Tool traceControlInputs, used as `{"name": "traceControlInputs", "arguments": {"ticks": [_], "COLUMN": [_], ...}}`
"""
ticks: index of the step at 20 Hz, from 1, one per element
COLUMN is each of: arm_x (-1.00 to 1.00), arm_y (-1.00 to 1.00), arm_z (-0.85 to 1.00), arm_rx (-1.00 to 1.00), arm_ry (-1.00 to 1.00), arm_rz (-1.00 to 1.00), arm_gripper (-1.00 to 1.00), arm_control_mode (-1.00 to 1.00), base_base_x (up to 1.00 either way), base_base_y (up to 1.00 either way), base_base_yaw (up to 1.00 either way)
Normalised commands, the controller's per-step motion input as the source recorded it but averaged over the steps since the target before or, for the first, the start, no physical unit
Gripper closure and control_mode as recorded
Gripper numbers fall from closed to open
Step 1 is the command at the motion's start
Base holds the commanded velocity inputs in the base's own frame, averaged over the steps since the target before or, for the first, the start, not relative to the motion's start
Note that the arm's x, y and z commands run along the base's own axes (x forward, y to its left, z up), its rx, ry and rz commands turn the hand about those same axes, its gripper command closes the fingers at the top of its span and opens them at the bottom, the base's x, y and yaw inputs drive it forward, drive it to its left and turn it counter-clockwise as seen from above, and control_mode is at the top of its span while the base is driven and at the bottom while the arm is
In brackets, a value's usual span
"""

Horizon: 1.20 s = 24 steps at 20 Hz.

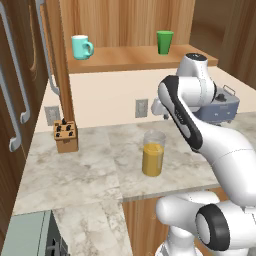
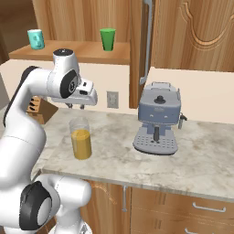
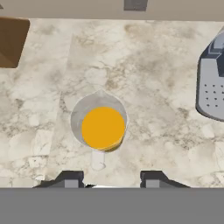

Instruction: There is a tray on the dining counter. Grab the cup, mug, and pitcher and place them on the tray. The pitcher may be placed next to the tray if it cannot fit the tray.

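The pitcher (image 1: 153,155) (image 2: 81,139), a clear glass cylinder of orange liquid, stands upright on the marble wall counter (image 1: 75,170). In the hand view I look straight down into the pitcher (image 3: 103,127). My gripper (image 2: 75,106) (image 3: 111,180) hangs open above it and slightly toward my side, with nothing between its fingers. On the wooden shelf (image 1: 135,57) above, the teal mug (image 1: 81,47) (image 2: 35,39) sits at the left and the green cup (image 1: 164,42) (image 2: 108,39) at the right. The tray and the dining counter are out of view.
A wooden knife block (image 1: 66,135) (image 3: 11,41) stands left of the pitcher by the wall. A grey coffee machine (image 2: 157,121) (image 3: 212,83) stands to its right. A wall outlet (image 1: 141,107) is behind. Tall wooden cabinets (image 1: 20,75) flank the counter.
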Motion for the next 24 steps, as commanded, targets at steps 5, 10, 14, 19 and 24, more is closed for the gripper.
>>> {"name": "traceControlInputs", "arguments": {"ticks": [5,10,14,19,24], "arm_x": [-0.01,-0.2,-0.3,-0.17,-0.11], "arm_y": [0.0,-0.03,-0.11,-0.11,-0.12], "arm_z": [0.0,0.04,0.0,0.02,0.24], "arm_rx": [0.0,0.03,0.06,0.04,0.06], "arm_ry": [0.0,0.0,0.0,-0.01,-0.08], "arm_rz": [-0.05,-0.09,-0.09,-0.09,-0.12], "arm_gripper": [-1.0,-1.0,-1.0,-1.0,-1.0], "arm_control_mode": [-1.0,-1.0,-1.0,-1.0,-1.0], "base_base_x": [0.0,0.0,0.0,0.0,0.0], "base_base_y": [0.0,0.0,0.0,0.0,0.0], "base_base_yaw": [0.0,0.0,0.0,0.0,0.0]}}
